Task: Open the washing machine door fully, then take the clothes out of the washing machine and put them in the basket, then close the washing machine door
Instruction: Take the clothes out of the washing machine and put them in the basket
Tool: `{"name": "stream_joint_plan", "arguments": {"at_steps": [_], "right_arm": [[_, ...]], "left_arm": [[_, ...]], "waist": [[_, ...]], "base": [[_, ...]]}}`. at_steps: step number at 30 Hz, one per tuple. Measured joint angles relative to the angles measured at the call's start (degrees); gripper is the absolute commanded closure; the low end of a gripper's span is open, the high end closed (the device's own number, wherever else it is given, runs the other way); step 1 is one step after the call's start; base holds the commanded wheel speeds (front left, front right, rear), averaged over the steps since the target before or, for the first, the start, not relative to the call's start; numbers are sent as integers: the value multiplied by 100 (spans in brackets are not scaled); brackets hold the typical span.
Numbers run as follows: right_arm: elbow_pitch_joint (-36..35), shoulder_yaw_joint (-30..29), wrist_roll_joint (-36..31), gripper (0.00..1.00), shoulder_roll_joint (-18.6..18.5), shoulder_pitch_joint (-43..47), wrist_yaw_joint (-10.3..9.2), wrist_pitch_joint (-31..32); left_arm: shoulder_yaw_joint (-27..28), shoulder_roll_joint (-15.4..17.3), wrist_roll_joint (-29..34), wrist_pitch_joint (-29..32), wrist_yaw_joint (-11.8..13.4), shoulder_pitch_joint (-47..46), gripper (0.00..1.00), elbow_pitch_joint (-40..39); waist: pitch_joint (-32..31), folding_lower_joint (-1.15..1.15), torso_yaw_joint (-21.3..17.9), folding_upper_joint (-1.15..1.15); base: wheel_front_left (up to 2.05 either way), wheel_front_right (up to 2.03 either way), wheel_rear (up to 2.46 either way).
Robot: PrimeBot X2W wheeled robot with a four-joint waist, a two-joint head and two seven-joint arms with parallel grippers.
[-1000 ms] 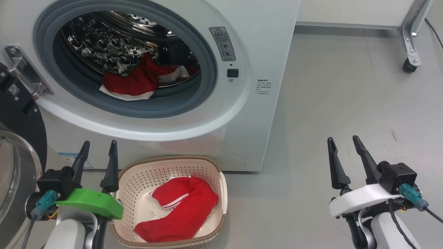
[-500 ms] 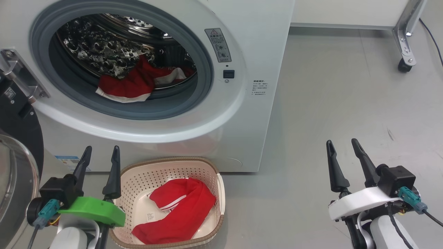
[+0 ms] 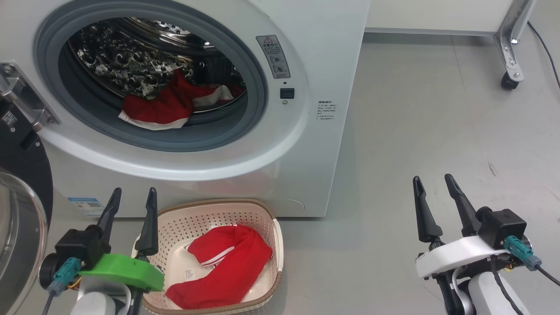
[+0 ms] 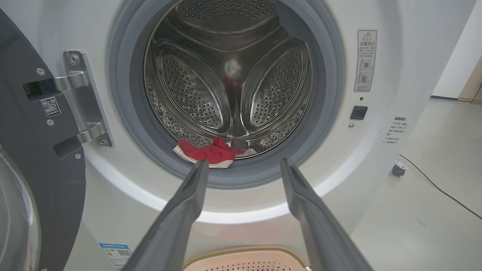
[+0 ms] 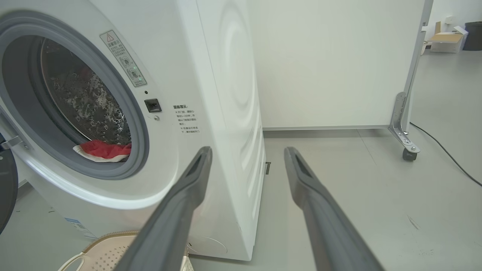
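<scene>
Nearest, in the head view: left gripper [image 3: 133, 194] and right gripper [image 3: 433, 178], the fingers of both spread wide with nothing held. The left hangs just beside the basket's left rim, the right well apart over bare floor [image 3: 415, 109]. Basket [image 3: 218, 202] stands on the floor just before the foot of the washing machine [image 3: 323, 65] and contains one red piece of the clothes [image 3: 227, 267], white stripe and label showing. Washing machine door [image 3: 19, 166] is swung open at left. Second red garment [image 3: 153, 109] lies at the drum's front lip. Left wrist view adds the drum's rear wall [image 4: 229, 75]. Right wrist view adds the machine's side, a castered partition [image 5: 406, 113] and a cardboard box [image 5: 446, 37] beyond.
</scene>
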Motion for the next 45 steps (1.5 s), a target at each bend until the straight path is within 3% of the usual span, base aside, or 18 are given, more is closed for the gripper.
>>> {"name": "stream_joint_plan", "arguments": {"at_steps": [28,38,45], "right_arm": [[-129,124,8,0,-21,-7,0,0],[-289,186,-3,0,-24,-198,0,0],[-377,226,-3,0,-12,-421,0,0]], "left_arm": [[124,20,132,0,-3,107,0,-327],[162,205,275,64,-3,-309,0,-359],[344,509,302,575,108,-888,0,-167]], "waist": [[424,0,-213,0],[1002,0,-402,0],[1462,0,-582,0]], "base": [[0,0,0],[0,0,0],[0,0,0]]}}
